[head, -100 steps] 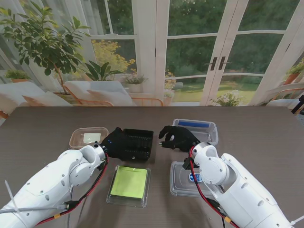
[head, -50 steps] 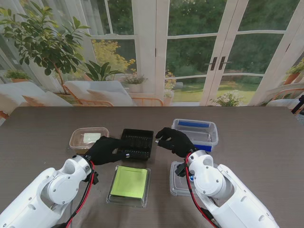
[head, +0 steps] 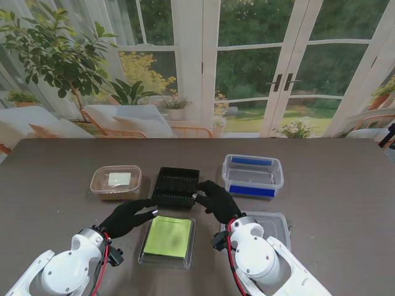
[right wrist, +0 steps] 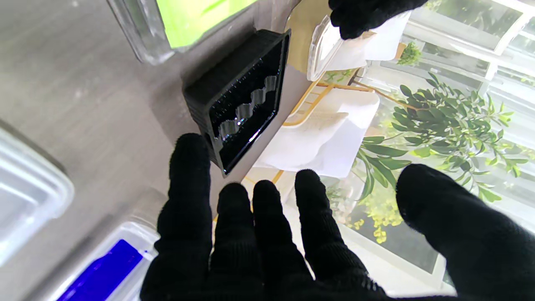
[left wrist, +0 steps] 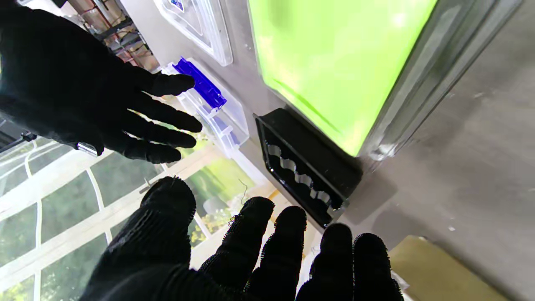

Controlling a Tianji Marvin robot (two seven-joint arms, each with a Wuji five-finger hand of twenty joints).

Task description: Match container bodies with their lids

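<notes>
Black ribbed plastic tray (head: 177, 187) is the landmark, mid-table. Left of it: clear round-cornered tub with pale contents (head: 115, 182). Left hand (head: 127, 217), black glove, fingers spread and holding nothing, sits at the tray's nearer-left corner. Nearer to me than the tray: clear flat lid with lime-green insert (head: 167, 240). Right hand (head: 215, 200), fingers spread and holding nothing, at the tray's right edge; contact unclear. Right of tray: clear box with blue latches (head: 252, 175), clear lid (head: 274, 224) nearer. Dark wood-grain table (head: 49, 172); glass doors (head: 259, 68), plants behind.

Tray (head: 177, 186) between two containers (head: 115, 181)
</notes>
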